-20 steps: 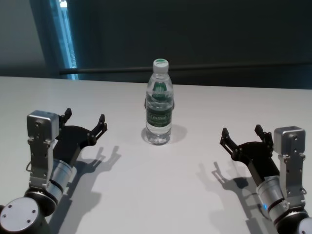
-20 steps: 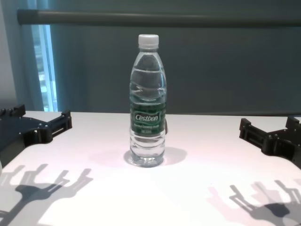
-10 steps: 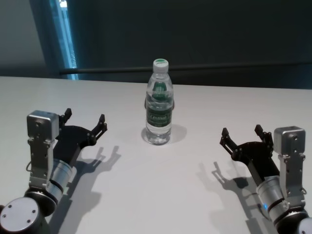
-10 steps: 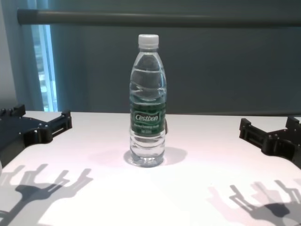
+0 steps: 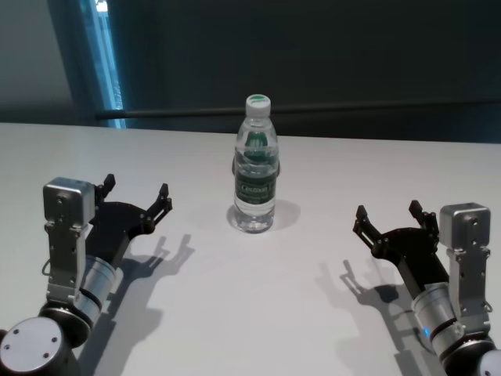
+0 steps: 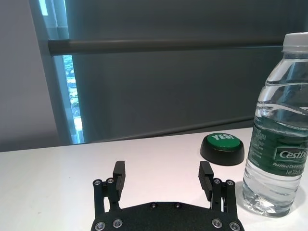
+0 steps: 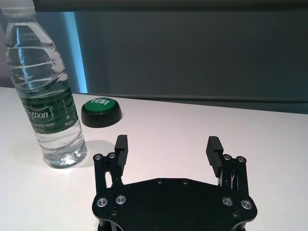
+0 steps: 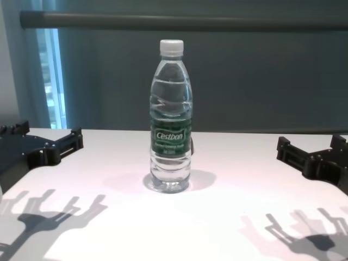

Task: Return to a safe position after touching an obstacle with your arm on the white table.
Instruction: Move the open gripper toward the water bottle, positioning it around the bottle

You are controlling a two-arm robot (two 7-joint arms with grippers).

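The obstacle, a clear water bottle (image 5: 255, 167) with a white cap and green Cestbon label, stands upright in the middle of the white table (image 5: 235, 305). It also shows in the chest view (image 8: 171, 119), the left wrist view (image 6: 279, 134) and the right wrist view (image 7: 45, 91). My left gripper (image 5: 135, 196) is open and empty at the left, well apart from the bottle; its fingers (image 6: 119, 173) show in the left wrist view. My right gripper (image 5: 389, 219) is open and empty at the right, also apart from it; its fingers (image 7: 213, 147) show in the right wrist view.
A green round button on a black base (image 6: 222, 147) sits on the table behind the bottle, also seen in the right wrist view (image 7: 101, 110). A dark rail (image 5: 313, 111) and dark wall run behind the table's far edge.
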